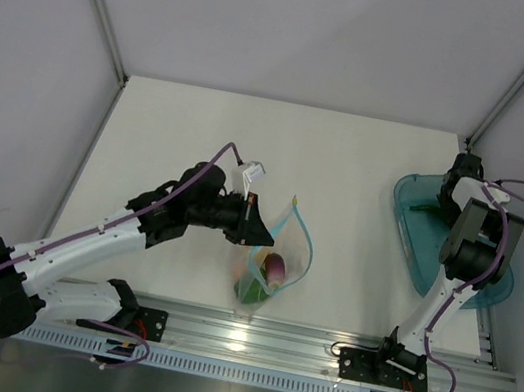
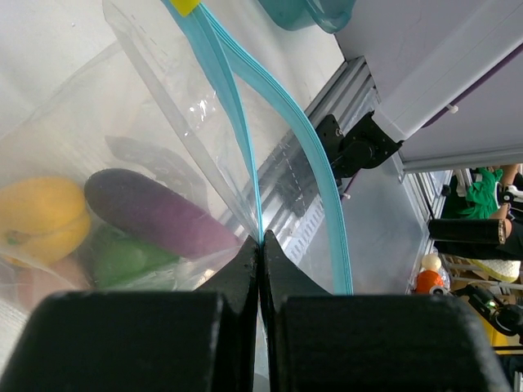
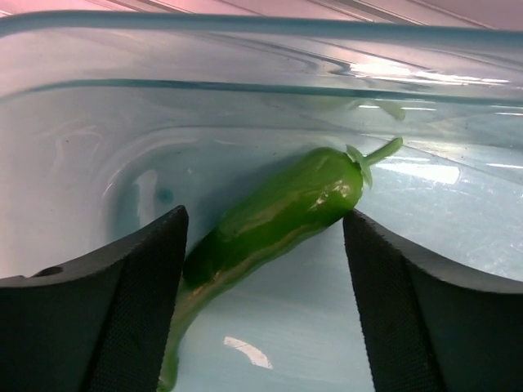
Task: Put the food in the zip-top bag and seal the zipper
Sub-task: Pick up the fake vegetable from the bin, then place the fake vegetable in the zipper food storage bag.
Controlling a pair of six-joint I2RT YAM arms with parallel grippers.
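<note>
Bag [image 2: 163, 122]: eggplant [image 2: 155, 214]; tray [image 3: 245, 90]: pepper [image 3: 278, 216], apparently.

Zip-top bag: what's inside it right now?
Through the clear zip-top bag: purple eggplant, yellow pepper, and a green piece mostly covered by the eggplant. A pale patch lower left is too blurred to name.

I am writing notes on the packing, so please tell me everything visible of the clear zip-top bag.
The zip-top bag is clear, crinkly plastic with a light blue-teal zipper along its mouth, which stands open. The left gripper is shut on one mouth edge. Inside lie a dark purple eggplant, a yellow pepper and a green item.
</note>
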